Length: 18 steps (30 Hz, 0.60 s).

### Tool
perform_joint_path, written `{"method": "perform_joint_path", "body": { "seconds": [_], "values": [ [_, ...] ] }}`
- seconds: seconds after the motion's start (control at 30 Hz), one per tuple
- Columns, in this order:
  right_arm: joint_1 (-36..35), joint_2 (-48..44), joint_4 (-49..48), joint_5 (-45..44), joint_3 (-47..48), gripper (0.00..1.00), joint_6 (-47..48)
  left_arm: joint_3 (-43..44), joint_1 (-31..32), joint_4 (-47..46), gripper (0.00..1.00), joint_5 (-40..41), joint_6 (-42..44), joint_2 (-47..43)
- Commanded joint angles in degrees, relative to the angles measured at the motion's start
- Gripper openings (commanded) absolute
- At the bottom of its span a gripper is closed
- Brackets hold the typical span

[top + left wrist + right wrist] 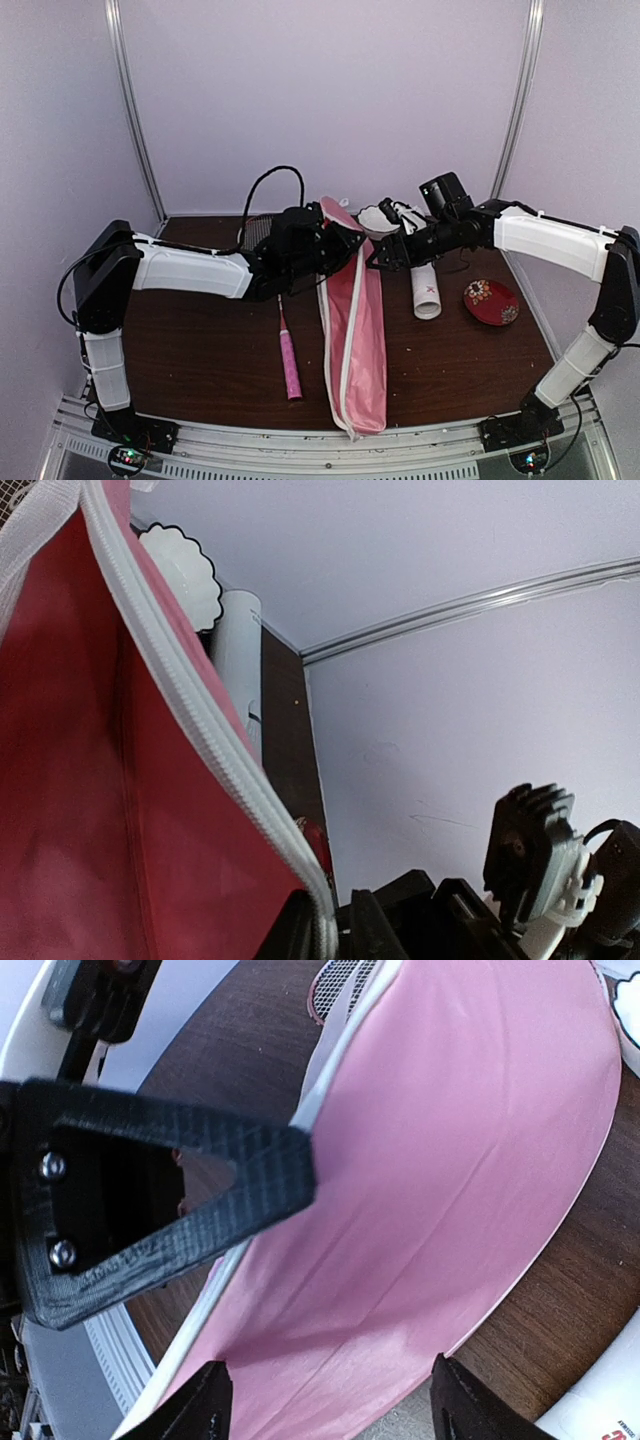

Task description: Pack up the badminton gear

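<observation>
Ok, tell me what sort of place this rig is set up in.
Probably a lab-style robot test booth: plain white walls with metal corner posts enclose a dark wooden tabletop, and the left arm and right arm are bolted to a metal rail at its near edge.

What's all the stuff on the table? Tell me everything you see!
cover: one, pink with a white zip, middle of the table
racket: one seen, pink handle, left of the cover
tube: one, white, right of the cover
bowl: one, white, scalloped, far side
dish: one, red patterned, right of the tube
table: one, dark brown wood
left gripper: one, black, pinching the cover's zip edge
right gripper: one, black, open above the cover
</observation>
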<state>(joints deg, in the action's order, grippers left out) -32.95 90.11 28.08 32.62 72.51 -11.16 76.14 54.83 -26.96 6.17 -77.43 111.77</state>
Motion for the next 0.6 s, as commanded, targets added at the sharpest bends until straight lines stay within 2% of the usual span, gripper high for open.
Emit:
{"method": "perform_joint_path", "body": {
  "seconds": [0.0,0.23,0.33,0.57],
  "values": [
    [1.23,1.14,-0.03,3.90,2.69,0.69,-7.01,0.24,0.36,-2.52,0.16,-2.01,3.22,-0.37],
    [2.00,3.22,9.43,5.15,7.22,0.66,-6.99,2.55,0.44,1.86,0.19,-3.21,8.18,-0.94],
    [1.93,3.23,9.77,4.73,7.12,0.65,-7.31,2.83,0.46,2.16,0.20,-3.35,8.35,-0.86],
    [0.91,7.42,11.30,5.99,8.68,0.55,-5.98,3.86,0.54,0.78,0.19,-6.04,8.45,0.91]
  ]
}}
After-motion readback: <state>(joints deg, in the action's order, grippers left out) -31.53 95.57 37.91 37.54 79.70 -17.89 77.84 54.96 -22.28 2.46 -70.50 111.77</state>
